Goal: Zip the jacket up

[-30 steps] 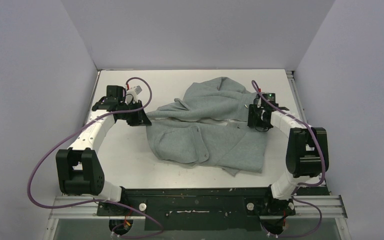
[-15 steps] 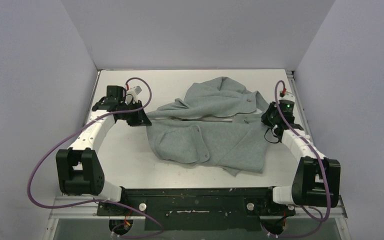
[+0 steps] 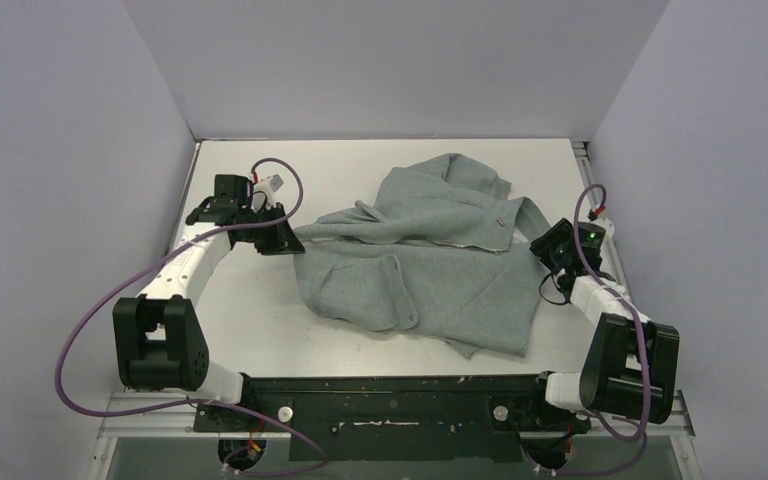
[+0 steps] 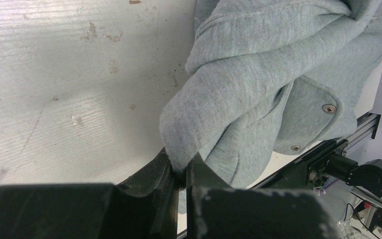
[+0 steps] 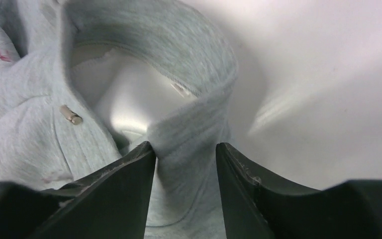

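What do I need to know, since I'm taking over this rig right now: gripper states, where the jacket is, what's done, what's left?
Left gripper: shut on an edge of the jacket, on its left side.
Right gripper: open, jaws astride a fold at the jacket's right edge, apparently not clamped.
Jacket: bunched and folded over itself in the middle of the table.
Done: only the left-side hold; no zipping visible.
Left: spread the jacket flat, find both zipper ends, join them, pull the slider up.
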`<act>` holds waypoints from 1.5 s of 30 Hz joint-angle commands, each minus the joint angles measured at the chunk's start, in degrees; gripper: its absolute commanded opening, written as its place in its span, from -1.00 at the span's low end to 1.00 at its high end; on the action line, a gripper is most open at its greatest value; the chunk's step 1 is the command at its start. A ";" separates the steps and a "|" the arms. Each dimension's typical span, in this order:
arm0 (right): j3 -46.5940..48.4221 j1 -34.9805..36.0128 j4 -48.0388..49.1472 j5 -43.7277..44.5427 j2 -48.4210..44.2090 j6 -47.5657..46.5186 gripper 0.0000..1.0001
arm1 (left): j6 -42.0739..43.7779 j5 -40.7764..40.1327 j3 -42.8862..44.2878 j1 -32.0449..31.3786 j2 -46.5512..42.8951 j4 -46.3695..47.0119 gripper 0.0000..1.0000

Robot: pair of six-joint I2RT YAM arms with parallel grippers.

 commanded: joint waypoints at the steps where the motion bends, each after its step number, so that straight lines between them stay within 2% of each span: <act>1: 7.85 -0.30 -2.93 1.35 -3.43 -8.29 -0.01 | -0.24 1.73 0.17 0.34 -0.69 2.64 -1.00; 6: 19.85 0.51 -15.16 -6.27 -2.62 -20.38 0.01 | -0.30 1.86 0.32 0.16 -0.17 2.59 -1.00; 12: 37.47 5.79 -35.39 -14.58 10.21 -35.37 0.07 | -0.39 1.99 0.78 -0.26 0.27 2.36 -1.00; 16: 40.36 9.33 -41.07 -18.64 16.54 -37.15 0.04 | -0.22 2.09 1.00 -0.92 0.52 1.94 -1.00; 19: 37.57 12.67 -37.56 -22.29 16.80 -34.23 0.01 | -0.13 2.08 0.89 -1.15 0.50 1.85 -1.00; 21: 36.78 15.92 -37.62 -20.54 18.39 -33.70 0.01 | -0.13 2.08 0.75 -1.24 0.41 1.94 -1.00; 25: 37.74 19.62 -41.08 -9.25 22.77 -35.27 0.03 | -0.12 1.87 0.23 -1.45 0.00 1.93 -1.00; 28: 37.15 20.63 -41.58 -3.43 23.83 -35.81 0.14 | -0.12 1.74 -0.24 -1.52 -0.35 2.07 -1.00; 34: 33.95 20.94 -40.01 -0.63 23.41 -38.06 0.28 | -0.48 2.09 -0.58 -1.52 -0.07 2.52 -1.00; 38: 33.90 22.10 -41.07 1.38 26.31 -39.07 0.28 | -0.39 2.00 -0.32 -1.52 0.22 2.58 -1.00; 40: 33.67 22.66 -41.28 3.09 28.11 -38.86 0.17 | -0.44 1.91 -0.23 -1.52 0.31 2.62 -1.00; 45: 30.68 22.67 -36.74 5.55 27.63 -36.27 -0.65 | -0.48 2.00 -0.26 -1.52 0.21 2.63 -1.00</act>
